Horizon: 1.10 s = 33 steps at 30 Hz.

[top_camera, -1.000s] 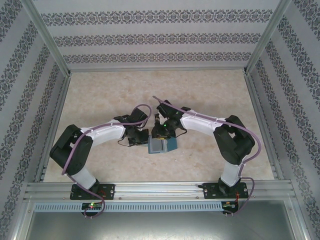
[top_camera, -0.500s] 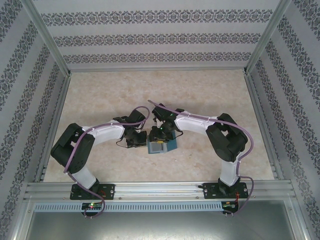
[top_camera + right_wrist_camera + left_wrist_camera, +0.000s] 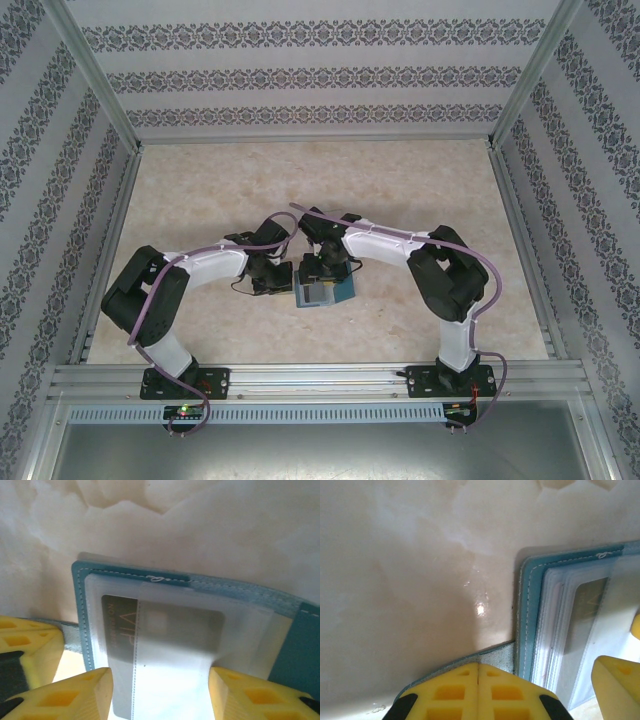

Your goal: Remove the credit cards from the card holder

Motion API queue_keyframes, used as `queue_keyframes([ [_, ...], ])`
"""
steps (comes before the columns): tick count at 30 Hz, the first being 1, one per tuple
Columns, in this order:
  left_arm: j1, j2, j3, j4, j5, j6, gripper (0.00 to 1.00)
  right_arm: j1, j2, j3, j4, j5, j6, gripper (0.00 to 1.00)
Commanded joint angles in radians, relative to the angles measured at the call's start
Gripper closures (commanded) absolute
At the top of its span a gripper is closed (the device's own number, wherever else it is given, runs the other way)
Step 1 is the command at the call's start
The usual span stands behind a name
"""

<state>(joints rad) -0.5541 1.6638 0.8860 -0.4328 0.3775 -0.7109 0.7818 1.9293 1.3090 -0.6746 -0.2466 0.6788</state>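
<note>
Open card holder (image 3: 323,293) lying flat near the middle of the table (image 3: 420,190), a bit toward the near edge. Teal on the outside, with a stack of clear pockets inside. One dark credit card (image 3: 167,630) tucked in the top clear pocket, with pale letters on its left end. More pocket edges under it, too blurry to tell what is in them.

Left gripper (image 3: 284,283) just left of the card holder, down low at the table. Yellow fingers (image 3: 455,692) pressed tight together, pressing down on the little grey tab (image 3: 495,656) sticking out from the holder's left edge.

Right gripper (image 3: 322,272) right over the far part of the card holder, reaching in from the right. Yellow fingers (image 3: 87,692) spread apart, one on each side of the dark card, low over the clear pocket. Not closed on anything. Cannot tell if the tips touch the pocket or just hang above it.
</note>
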Motion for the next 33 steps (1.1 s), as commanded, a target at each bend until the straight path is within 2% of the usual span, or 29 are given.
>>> queue_keyframes([
  [1,0.012,0.018,-0.019,0.007,-0.005,0.018,0.99,0.016,0.028,0.028,-0.076,0.065,-0.023,0.42],
  [8,0.016,0.016,-0.018,0.003,-0.003,0.019,0.99,0.021,0.042,0.042,-0.096,0.082,-0.031,0.37],
  [14,0.015,0.014,-0.017,0.003,-0.003,0.018,0.99,0.023,0.042,0.041,-0.088,0.086,-0.030,0.38],
  [33,0.017,0.014,-0.010,-0.009,-0.008,0.021,0.99,0.019,-0.008,0.039,-0.108,0.116,-0.042,0.78],
])
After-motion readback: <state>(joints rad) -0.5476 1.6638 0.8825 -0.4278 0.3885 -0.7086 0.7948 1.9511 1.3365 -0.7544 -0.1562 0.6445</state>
